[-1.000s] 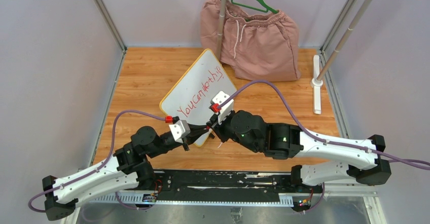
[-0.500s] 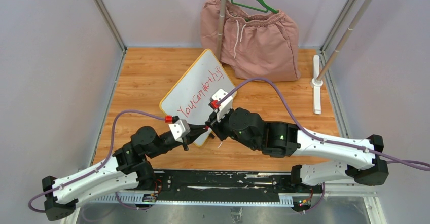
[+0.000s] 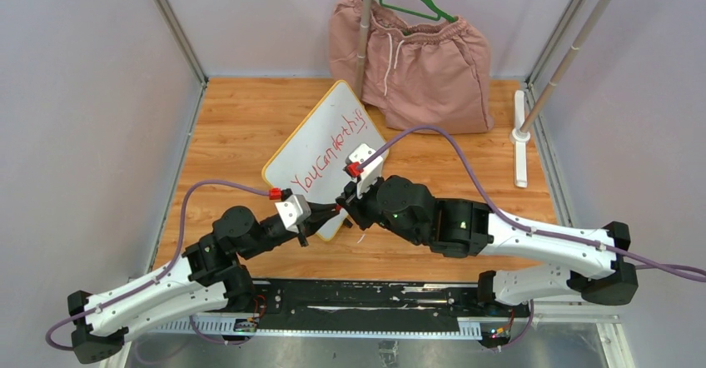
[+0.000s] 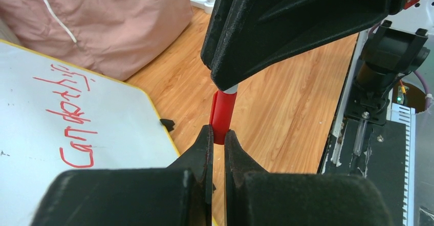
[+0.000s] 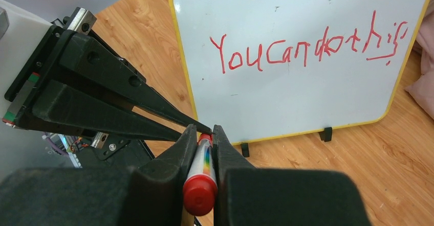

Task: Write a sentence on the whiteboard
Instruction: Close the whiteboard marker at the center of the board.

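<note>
The whiteboard [image 3: 320, 168] lies tilted on the wooden table, with the red sentence [image 3: 331, 147] "YouCandothis" across it. My right gripper [image 3: 344, 205] is shut on a marker [image 5: 202, 167] with a white body and a red end. My left gripper [image 3: 331, 212] meets it tip to tip just off the board's near edge and is shut on the red cap [image 4: 223, 114] at the marker's front end. The right wrist view shows the board [image 5: 307, 100], the sentence [image 5: 307, 49] and the left fingers [image 5: 117, 100]. The left wrist view shows the board [image 4: 120, 116] and the right fingers [image 4: 297, 21].
Pink shorts [image 3: 420, 60] lie at the back by a garment rack pole [image 3: 364, 27] with a green hanger [image 3: 414, 0]. The rack's white foot [image 3: 521, 139] stands at the right. Metal frame posts run along both sides. A black rail [image 3: 375, 297] lies at the near edge.
My right gripper has hardly moved. Both stay shut at the same meeting point. The board has not moved.
</note>
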Available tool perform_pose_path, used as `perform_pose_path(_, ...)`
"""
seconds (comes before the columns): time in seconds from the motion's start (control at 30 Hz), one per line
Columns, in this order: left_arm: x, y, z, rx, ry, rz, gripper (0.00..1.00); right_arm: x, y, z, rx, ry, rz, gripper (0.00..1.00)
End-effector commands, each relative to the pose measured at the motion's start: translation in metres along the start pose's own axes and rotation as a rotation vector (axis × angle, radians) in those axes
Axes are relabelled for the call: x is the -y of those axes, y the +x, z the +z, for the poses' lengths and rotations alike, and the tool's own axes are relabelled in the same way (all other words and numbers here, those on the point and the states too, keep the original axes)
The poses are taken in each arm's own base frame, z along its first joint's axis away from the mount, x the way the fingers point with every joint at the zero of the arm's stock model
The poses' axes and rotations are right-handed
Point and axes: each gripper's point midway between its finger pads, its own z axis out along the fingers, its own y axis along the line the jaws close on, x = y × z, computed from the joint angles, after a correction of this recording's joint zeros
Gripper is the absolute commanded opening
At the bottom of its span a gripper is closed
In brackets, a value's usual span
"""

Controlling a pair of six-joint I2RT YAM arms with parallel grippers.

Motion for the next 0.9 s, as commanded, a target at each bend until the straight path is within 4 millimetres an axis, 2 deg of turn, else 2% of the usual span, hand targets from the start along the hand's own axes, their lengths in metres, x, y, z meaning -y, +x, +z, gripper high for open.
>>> perform_pose_path(0.0, 0.007, -0.128, -0.020, 0.450, 0.054, -0.011, 0.00, 0.006, 0.056, 0.010, -0.177, 0.020, -0.053, 0.00)
perform_pose_path(0.17, 0.010, -0.135, -0.020, 0.456, 0.074, -0.023, 0.00, 0.007, 0.059, 0.011, -0.179, 0.028, -0.058, 0.00)
perform_pose_path(0.27, 0.009, -0.138, -0.020, 0.461, 0.074, -0.024, 0.00, 0.008, 0.053, 0.010, -0.153, 0.029, -0.047, 0.00)
perform_pose_path(0.43, 0.010, -0.126, -0.017, 0.435, 0.075, -0.038, 0.00, 0.008, 0.029, -0.002, -0.073, 0.019, 0.011, 0.00)
perform_pose_path(0.6, 0.010, -0.113, -0.012, 0.405, 0.069, -0.072, 0.00, 0.010, 0.014, -0.012, -0.016, 0.013, 0.053, 0.00)
perform_pose_path(0.87, 0.011, -0.117, -0.010, 0.404, 0.077, -0.084, 0.11, 0.011, 0.012, -0.015, -0.002, 0.006, 0.061, 0.00)
